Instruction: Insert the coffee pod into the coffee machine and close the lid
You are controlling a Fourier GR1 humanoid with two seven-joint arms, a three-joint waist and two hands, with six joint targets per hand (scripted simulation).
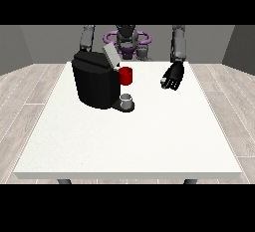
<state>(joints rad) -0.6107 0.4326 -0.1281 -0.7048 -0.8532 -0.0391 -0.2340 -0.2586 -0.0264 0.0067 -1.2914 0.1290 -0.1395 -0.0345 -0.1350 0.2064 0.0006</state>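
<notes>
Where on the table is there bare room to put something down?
The whole near half of the table, between the coffee machine and the front edge, is bare. So is the strip between the machine and the robot hand at the view's right. It is crowded around the machine's tray.

1. The single front view looks from across the white table, facing the robot at upper centre.
2. It stands back and raised, taking in the whole tabletop.

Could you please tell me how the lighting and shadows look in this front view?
Front view: even, soft light on the white table, no glare; the black coffee machine loses surface detail in its darkness; the hand at the view's right casts no clear shadow.
</notes>
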